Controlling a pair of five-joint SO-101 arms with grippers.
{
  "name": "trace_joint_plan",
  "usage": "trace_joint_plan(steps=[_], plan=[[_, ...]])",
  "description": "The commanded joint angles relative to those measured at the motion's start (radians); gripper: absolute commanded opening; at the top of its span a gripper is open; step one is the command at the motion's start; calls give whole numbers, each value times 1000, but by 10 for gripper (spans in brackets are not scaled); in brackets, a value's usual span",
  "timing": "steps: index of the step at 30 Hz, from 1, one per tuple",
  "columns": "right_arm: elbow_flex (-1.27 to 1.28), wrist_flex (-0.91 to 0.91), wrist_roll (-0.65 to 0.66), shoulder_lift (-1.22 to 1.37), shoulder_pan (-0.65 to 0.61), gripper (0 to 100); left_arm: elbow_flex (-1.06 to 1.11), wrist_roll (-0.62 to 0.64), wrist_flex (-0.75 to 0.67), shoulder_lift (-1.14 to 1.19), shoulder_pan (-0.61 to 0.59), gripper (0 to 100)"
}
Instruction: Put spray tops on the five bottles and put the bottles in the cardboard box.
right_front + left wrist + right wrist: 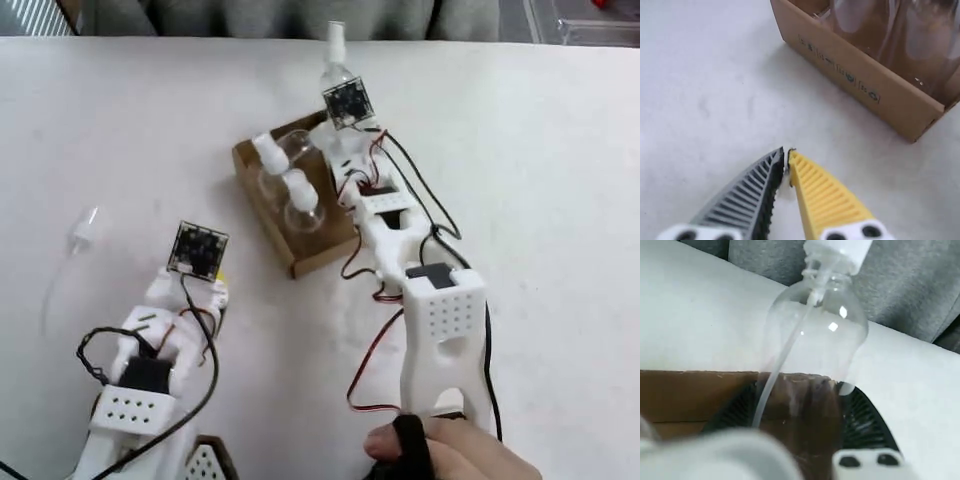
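Observation:
The cardboard box (262,215) lies mid-table with three clear bottles (303,212) inside, two with a white spray top (297,184). My right gripper (800,412) is shut on a fourth clear bottle (815,335), held upright over the box's far corner. That bottle (337,72) has a spray top (336,36) on it, and the tube runs down inside. A loose spray top (86,230) with its thin tube lies on the table at the left. My left gripper (786,156) is shut and empty, low over the table in front of the box wall (860,82).
A hand (455,455) rests at the base of the right arm (440,310) by the front edge. The left arm (150,370) sits at the lower left. Bare white table surrounds the box; grey cloth hangs beyond the far edge.

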Motion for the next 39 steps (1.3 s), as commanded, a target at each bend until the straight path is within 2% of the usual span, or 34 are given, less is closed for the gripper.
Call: trace_joint_plan(steps=[1, 26, 31, 39], plan=[[-15, -30, 5, -39, -16, 15, -8, -8, -35, -19, 12, 20], [54, -33, 5, -160, -44, 15, -8, -8, -35, -19, 12, 20], [54, -30, -74, -165, -31, 15, -8, -8, -35, -19, 12, 20], [55, -31, -80, -157, -13, 15, -8, -8, -35, -19, 12, 20]])
